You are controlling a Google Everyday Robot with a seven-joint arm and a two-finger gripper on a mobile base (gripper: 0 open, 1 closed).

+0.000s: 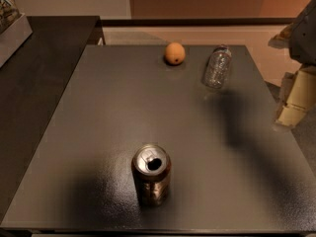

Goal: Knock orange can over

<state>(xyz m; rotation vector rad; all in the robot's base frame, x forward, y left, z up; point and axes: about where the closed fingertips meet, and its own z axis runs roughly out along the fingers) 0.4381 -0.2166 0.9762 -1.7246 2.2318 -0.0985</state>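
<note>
The orange can (151, 174) stands upright near the front edge of the dark grey table (123, 117). Its body is coppery brown and its silver top, with an open pull-tab hole, faces up. My gripper (295, 101) is at the right edge of the view, beyond the table's right side. It hangs from the grey arm (305, 31) and is well to the right of the can and farther back, not touching it.
A round orange fruit (175, 53) sits near the table's back edge. A clear plastic bottle (217, 66) stands to its right. A darker counter (39, 73) adjoins the table on the left, with a box (11, 26) on it.
</note>
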